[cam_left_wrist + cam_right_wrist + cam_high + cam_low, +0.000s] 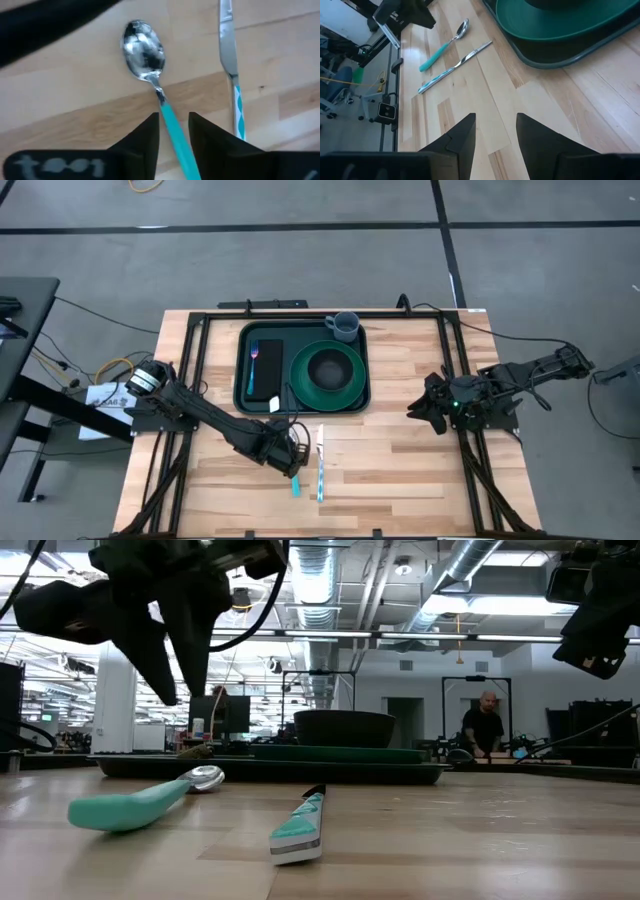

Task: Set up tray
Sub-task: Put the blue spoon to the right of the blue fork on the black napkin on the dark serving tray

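A dark green tray (243, 395) lies at the table's far middle. It holds a black napkin (268, 375) with a blue fork (254, 360), a green plate (300, 380) with a bowl (330, 368), and a grey cup (344, 326). A teal-handled spoon (145, 50) and a knife (229, 50) lie flat on the wood near the tray's near edge. My left gripper (174, 125) is open above the spoon's handle; in the low view (175, 665) its fingers hang well clear of the spoon (130, 806). My right gripper (495, 132) is open and empty at the table's right side (422, 410).
The knife (320, 465) lies just right of the spoon (297, 483), parallel to it. Bare wood stretches between the cutlery and my right gripper. Black frame rails (190, 370) run along both sides of the table. A person (484, 730) stands far back in the room.
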